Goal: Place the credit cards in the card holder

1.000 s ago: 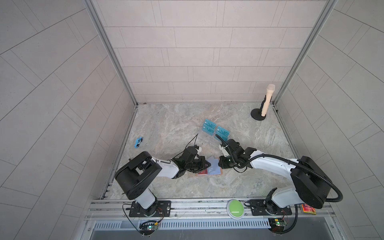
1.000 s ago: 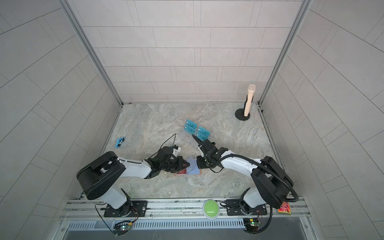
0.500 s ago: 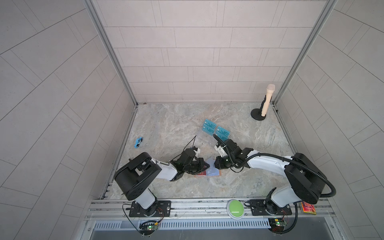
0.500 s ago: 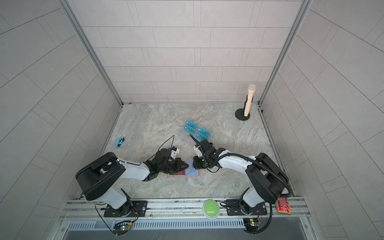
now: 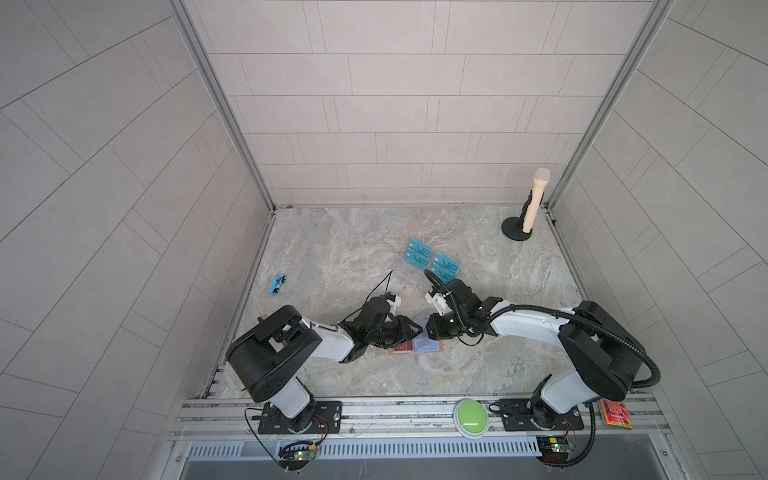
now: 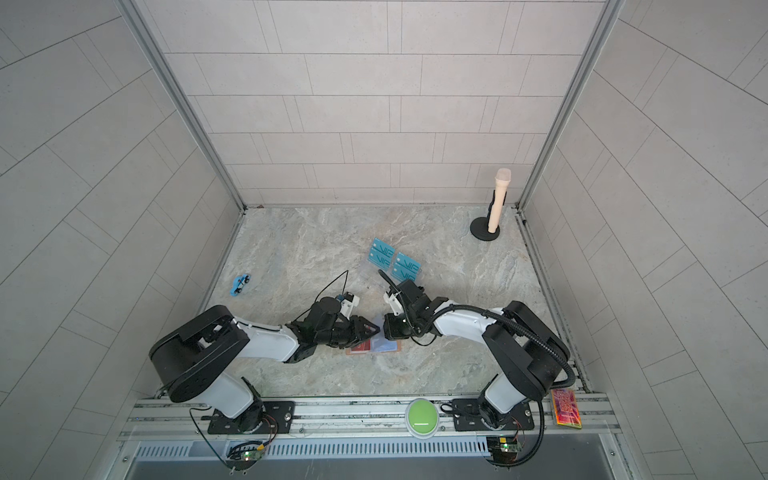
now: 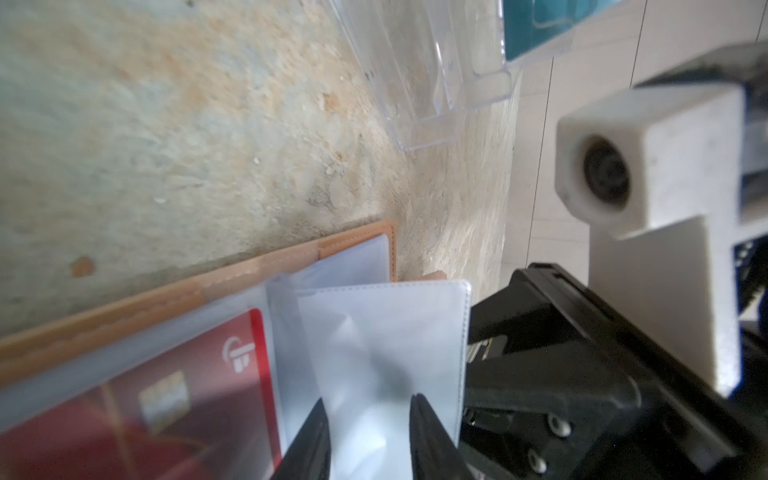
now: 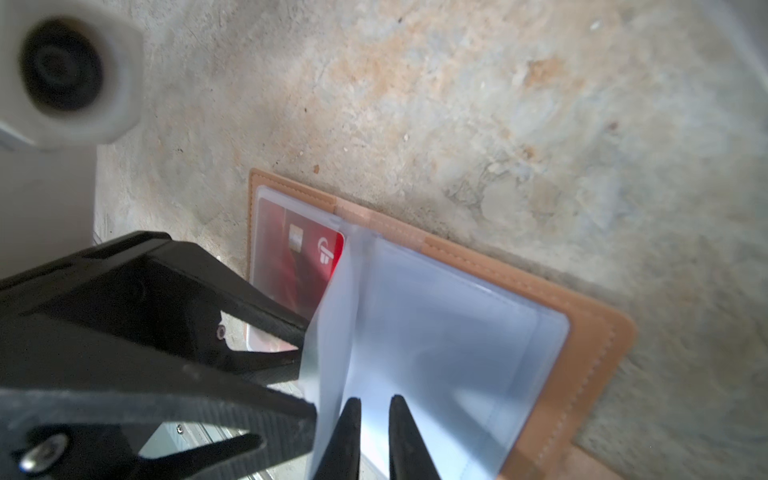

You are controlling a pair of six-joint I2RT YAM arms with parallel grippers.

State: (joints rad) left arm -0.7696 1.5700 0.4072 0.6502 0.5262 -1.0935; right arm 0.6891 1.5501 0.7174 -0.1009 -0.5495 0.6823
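Left wrist view: your left hand (image 7: 369,400) stretches low over the open card holder (image 7: 232,272) on the table (image 7: 166,124), jaws spread before its raised clear sleeve (image 7: 382,328). A red credit card (image 7: 174,386) sits pocketed in the holder. Your right hand (image 8: 375,405) is beside that sleeve, jaws nearly together; you cannot tell if it pinches anything.

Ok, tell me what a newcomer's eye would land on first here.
First, the left gripper and right gripper meeting nose to nose over the open tan card holder at the near middle of the table, with a red card already in one clear pocket. Next come the teal cards, propped in a clear stand just behind them. The beige microphone-shaped post stands in the far right corner.
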